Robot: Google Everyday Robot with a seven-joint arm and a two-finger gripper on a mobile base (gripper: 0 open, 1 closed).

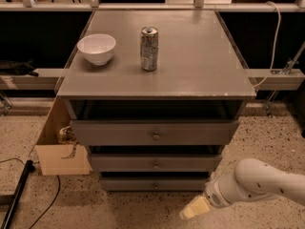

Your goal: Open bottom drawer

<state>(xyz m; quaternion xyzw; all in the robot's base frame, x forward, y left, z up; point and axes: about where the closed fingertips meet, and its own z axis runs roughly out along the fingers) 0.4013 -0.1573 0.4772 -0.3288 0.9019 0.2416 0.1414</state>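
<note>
While the gripper (194, 208) hangs low near the floor (119, 213), it sits right of the bottom drawer (128, 184), not touching | grip: released or clenched, cannot tell | bottom drawer: lowest of 3 grey fronts under the table (195, 56), round knob (155, 185) centred | table top: white bowl (96, 47), upright can (149, 48), apart

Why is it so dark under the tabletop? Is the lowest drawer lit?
Camera view: light seems to come from above, so the top shades the gaps beneath; the bottom drawer is dim but visible; the pale gripper, low to its right, stands out.
</note>
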